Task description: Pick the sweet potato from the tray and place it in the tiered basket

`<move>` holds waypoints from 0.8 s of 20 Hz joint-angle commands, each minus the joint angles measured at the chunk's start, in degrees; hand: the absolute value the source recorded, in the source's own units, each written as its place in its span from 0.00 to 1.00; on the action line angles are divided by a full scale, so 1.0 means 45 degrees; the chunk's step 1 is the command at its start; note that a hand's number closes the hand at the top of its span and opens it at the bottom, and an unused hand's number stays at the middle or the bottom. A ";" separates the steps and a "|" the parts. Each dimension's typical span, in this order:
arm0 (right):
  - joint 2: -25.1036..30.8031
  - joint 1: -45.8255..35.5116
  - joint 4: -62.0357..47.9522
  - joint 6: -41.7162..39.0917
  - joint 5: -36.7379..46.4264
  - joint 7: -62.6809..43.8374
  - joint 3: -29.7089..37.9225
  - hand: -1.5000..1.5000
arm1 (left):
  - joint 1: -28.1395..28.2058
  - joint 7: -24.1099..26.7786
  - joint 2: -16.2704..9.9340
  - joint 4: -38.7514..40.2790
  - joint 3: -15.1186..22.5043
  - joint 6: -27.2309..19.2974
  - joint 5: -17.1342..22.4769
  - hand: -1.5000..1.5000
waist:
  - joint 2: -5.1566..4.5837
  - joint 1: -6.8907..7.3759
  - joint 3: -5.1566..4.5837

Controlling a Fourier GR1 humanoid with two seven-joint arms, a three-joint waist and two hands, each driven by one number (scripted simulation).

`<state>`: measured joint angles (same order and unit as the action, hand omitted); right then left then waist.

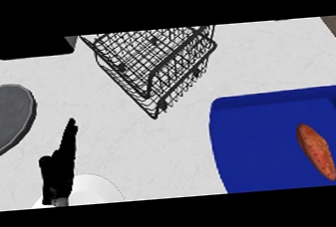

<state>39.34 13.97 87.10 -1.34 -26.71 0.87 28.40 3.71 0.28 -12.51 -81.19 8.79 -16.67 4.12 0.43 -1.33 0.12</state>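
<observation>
An orange sweet potato [317, 151] lies lengthwise near the right side of a blue tray [255, 143] at the lower right of the counter. A black wire tiered basket [156, 66] stands at the upper middle, to the upper left of the tray. My left hand [59, 166] shows at the lower left with its fingers straight and pointing up, holding nothing, far from both tray and basket. No right hand appears in the view.
A grey round plate [2, 121] sits at the left edge. A white round object [96, 191] lies beneath my left hand at the bottom. A dark block [32, 46] occupies the top left corner. Brown floor shows past the counter's corners.
</observation>
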 commanded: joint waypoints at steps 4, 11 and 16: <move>0.2810 0.2349 0.2784 -0.2075 0.1382 -0.2689 -0.1014 0.00 | 0.0134 -0.0376 0.0153 0.0153 0.0138 -0.0030 -0.0074 0.50 | -0.0045 -0.0107 -0.0090; 0.4178 0.2843 0.5636 -0.1000 0.3943 -0.6263 -0.1565 0.00 | 0.0087 -0.0386 0.0387 0.0327 0.0253 -0.0154 -0.0306 0.50 | -0.0090 0.0175 -0.0066; 0.3334 0.1391 0.6981 0.0086 0.5438 -0.9201 -0.3007 0.00 | 0.0193 -0.0015 0.0495 0.0317 0.0284 0.0029 -0.0475 0.50 | -0.0116 0.0399 -0.0042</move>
<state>54.41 23.97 114.49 -3.08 -6.25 -30.88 17.86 3.09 -0.17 -11.42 -81.09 9.18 -16.94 2.37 0.22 -0.17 0.11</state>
